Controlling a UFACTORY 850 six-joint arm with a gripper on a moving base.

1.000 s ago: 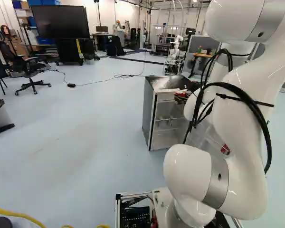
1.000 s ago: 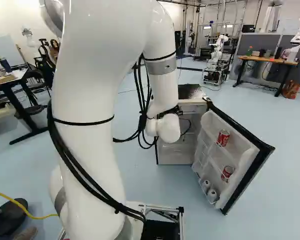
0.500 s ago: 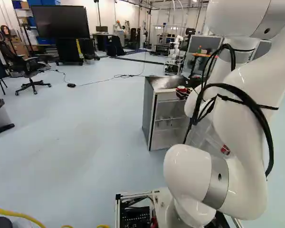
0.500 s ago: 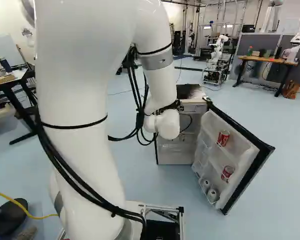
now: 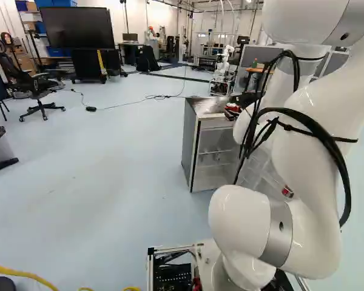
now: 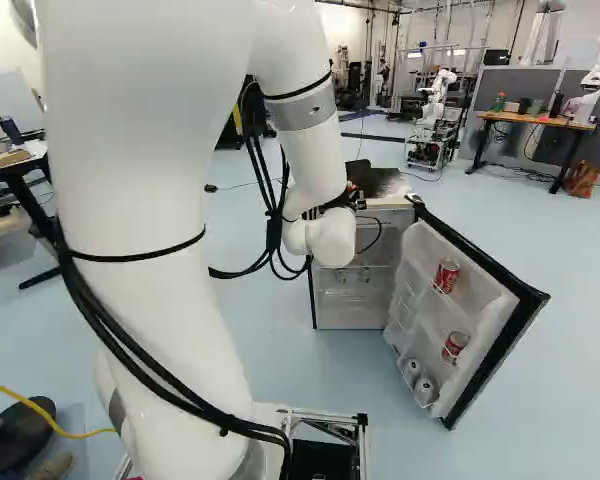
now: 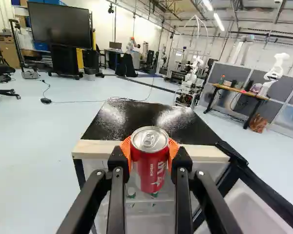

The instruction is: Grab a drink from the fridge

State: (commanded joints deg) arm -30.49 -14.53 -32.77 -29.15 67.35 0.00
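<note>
Can [image 7: 150,163], red with a silver lid, sits upright between the two orange pads of the hand [image 7: 150,151], which is clamped on it from both sides. It is held up at about the level of the near edge of the fridge top [image 7: 141,117]; whether it hangs over that edge or just to the near side of it, I cannot tell. The fridge [image 6: 353,300] stands open below, its door [image 6: 500,335] swung out to the right, with another red can [image 6: 447,276] on the upper door shelf and one more [image 6: 455,346] beneath it. So the grab itself looks done, and the step in hand, I judge, is carrying the drink clear of the fridge. The next move calls for the white arm [image 6: 140,190] to draw back toward the near side, keeping the can level and the squeeze steady, firm enough against slipping but not so hard that the thin wall dents. Height should be kept until the can is well apart from the near edge, and a swing right, low over the open door, could knock it.
</note>
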